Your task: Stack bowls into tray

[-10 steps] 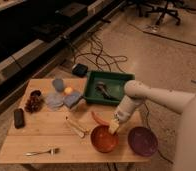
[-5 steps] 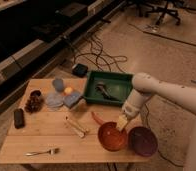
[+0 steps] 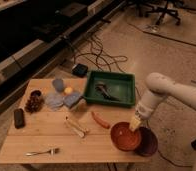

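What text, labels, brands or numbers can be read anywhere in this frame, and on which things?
None: no readable text on the tray, the orange-red bowl, the purple bowl or the dark flat object at the left of the table.
The gripper sits at the orange-red bowl's right rim.

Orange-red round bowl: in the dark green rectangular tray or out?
Out: bowl at near edge of the pale wooden table, apart from the tray; claw at its rim.

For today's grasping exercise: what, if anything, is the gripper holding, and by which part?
The gripper seems to hold the orange bowl by its right rim, over the purple bowl's edge.
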`<action>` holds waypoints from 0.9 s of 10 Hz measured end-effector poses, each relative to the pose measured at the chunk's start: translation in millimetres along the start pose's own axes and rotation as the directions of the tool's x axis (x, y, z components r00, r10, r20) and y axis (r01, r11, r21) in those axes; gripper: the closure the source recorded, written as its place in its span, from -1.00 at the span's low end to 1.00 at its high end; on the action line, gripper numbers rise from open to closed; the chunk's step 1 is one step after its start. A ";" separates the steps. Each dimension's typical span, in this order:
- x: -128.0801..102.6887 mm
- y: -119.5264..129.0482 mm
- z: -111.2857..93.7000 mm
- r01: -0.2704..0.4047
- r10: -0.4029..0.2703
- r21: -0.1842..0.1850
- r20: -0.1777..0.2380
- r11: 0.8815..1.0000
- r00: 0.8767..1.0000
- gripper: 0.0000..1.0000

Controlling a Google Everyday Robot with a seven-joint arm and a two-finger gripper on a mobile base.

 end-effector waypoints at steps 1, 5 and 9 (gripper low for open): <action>10.5 -11.0 -9.9 -0.024 0.024 0.006 0.018 1.000 1.000 1.00; 24.5 -25.3 -22.3 -0.062 0.062 0.006 0.056 0.998 0.997 1.00; 39.5 -32.4 -24.5 -0.072 0.072 0.011 0.048 0.997 0.996 1.00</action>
